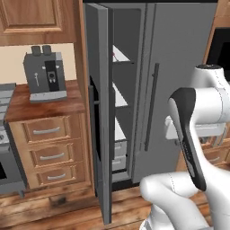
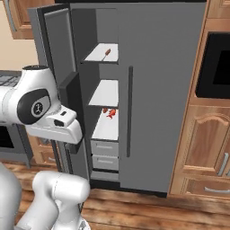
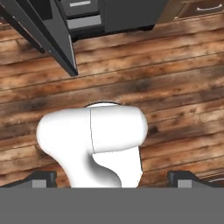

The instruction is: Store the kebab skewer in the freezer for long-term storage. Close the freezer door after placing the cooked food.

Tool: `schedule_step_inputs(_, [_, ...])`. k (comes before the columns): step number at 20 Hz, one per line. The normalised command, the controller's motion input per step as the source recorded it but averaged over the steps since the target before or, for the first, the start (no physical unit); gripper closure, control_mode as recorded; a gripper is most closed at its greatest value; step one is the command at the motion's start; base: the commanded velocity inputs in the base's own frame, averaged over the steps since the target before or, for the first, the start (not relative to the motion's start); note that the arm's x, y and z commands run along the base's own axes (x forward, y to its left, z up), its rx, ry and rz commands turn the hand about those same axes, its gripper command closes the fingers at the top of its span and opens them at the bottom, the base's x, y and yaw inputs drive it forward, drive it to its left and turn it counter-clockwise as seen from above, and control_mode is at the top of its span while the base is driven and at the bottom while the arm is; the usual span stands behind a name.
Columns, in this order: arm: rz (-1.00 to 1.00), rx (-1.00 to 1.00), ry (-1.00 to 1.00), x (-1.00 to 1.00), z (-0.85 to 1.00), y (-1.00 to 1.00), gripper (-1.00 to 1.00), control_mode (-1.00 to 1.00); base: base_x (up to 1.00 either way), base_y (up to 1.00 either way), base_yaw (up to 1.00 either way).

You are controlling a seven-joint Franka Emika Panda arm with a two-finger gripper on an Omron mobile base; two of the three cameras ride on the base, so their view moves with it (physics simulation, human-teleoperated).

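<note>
A: What is the arm (image 1: 193, 134) like?
B: Glossy white rounded shells, thick and tubular, with a black band curving down one link.
A: Any marks?
B: A dark grey round joint cap (image 2: 37, 107) with a small white emblem, and a blocky white hand section below it.

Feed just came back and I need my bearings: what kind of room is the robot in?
A home kitchen, by the look of it: a grey side-by-side fridge with its freezer door swung open, wooden cabinets with drawers, and a coffee machine on the counter.
</note>
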Motion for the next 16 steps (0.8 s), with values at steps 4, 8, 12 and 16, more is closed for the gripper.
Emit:
schedule_step_inputs(4, [-0.19, -0.16, -0.26, 0.26, 0.00, 0.79, -1.00, -1.00, 0.00, 0.00, 0.00])
schedule_step_inputs(8, [-0.28, -0.30, -0.26, 0.70, 0.00, 1.00, -1.00, -1.00, 0.00, 0.00, 0.00])
schedule_step_inputs(12, [-0.32, -0.37, -0.31, 0.84, 0.00, 1.00, -1.00, -1.00, 0.00, 0.00, 0.00])
schedule_step_inputs(16, [-0.36, -0.29, -0.12, 0.84, 0.00, 1.00, -1.00, -1.00, 0.00, 0.00, 0.00])
